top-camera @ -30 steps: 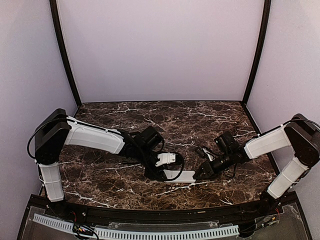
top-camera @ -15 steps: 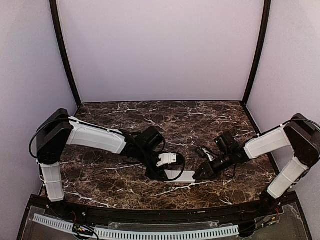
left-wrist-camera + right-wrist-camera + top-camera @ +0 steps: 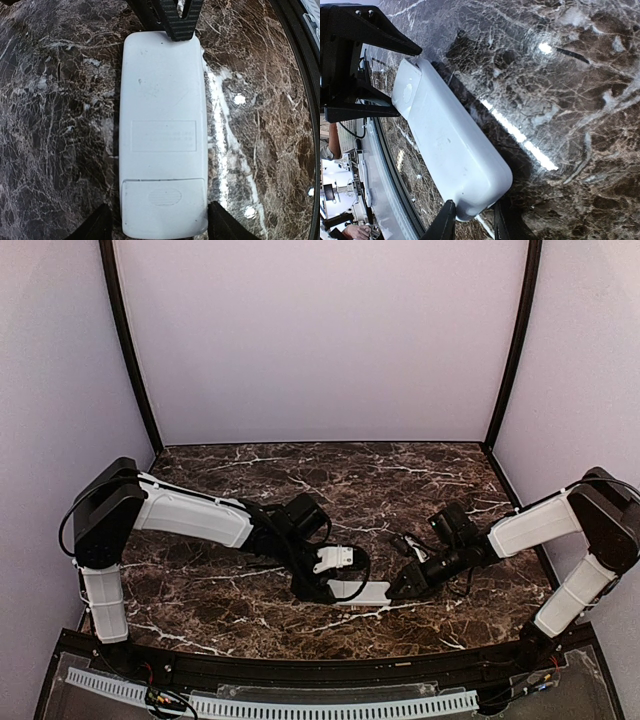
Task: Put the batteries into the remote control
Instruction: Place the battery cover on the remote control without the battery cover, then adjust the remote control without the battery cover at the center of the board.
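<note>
Remote control lies back-up near the table's front edge. The right gripper pinches its end; the left gripper straddles it, jaws apart. Slide the battery cover off squarely.

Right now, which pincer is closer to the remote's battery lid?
Left. The left pincer straddles the lid end; the right pincer clamps the opposite end of the remote.

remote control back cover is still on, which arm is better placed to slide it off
Left, probably. The left gripper has its jaws open astride the battery cover end of the remote control, while the right gripper looks clamped on the opposite end, steadying it.
</note>
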You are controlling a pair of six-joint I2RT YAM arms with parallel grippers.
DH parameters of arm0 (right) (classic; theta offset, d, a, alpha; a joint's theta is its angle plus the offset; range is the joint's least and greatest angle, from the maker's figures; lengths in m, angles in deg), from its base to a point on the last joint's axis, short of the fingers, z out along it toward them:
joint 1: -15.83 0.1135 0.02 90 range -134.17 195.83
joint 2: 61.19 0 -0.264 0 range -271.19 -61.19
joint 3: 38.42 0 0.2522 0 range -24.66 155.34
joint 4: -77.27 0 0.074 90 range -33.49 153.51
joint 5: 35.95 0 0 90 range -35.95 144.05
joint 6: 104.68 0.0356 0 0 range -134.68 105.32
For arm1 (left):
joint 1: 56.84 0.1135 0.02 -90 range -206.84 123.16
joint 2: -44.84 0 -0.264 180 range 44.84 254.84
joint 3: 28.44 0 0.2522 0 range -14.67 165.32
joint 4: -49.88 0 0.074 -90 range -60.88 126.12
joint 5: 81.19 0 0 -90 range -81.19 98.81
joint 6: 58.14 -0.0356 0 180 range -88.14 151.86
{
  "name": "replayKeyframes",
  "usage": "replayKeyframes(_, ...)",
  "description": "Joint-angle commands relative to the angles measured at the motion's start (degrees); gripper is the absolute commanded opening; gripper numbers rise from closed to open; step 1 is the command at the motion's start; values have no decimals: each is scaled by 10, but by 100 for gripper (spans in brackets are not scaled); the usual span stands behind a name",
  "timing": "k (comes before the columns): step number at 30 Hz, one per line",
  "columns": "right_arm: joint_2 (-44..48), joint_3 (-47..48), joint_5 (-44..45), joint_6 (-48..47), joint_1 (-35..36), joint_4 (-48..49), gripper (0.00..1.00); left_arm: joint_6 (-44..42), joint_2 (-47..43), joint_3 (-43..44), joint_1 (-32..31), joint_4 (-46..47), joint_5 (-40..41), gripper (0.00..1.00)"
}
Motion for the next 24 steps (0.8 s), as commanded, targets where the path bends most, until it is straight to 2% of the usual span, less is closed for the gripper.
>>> replayKeyframes(1,-1,-9,13,-4,-2,-12,27,-8,-12,-1,-2,-17,8,68)
replayKeyframes(9,5,-13,15,-3,-2,-16,30,-1,-27,0,-1,-16,5,78)
replayKeyframes(13,20,-12,18,-2,-2,-25,42,14,-63,-15,-1,3,6,87)
replayKeyframes(14,26,-12,20,-1,-2,-28,45,24,-69,-21,-1,9,8,95)
replayKeyframes(16,37,-10,27,-2,-2,-39,52,42,-91,-29,-1,15,20,98)
replayKeyframes(20,62,-9,40,-5,-6,-57,59,97,-141,-61,1,50,66,98)
replayKeyframes(24,91,-8,59,-18,-10,-79,60,169,-218,-127,1,117,143,99)
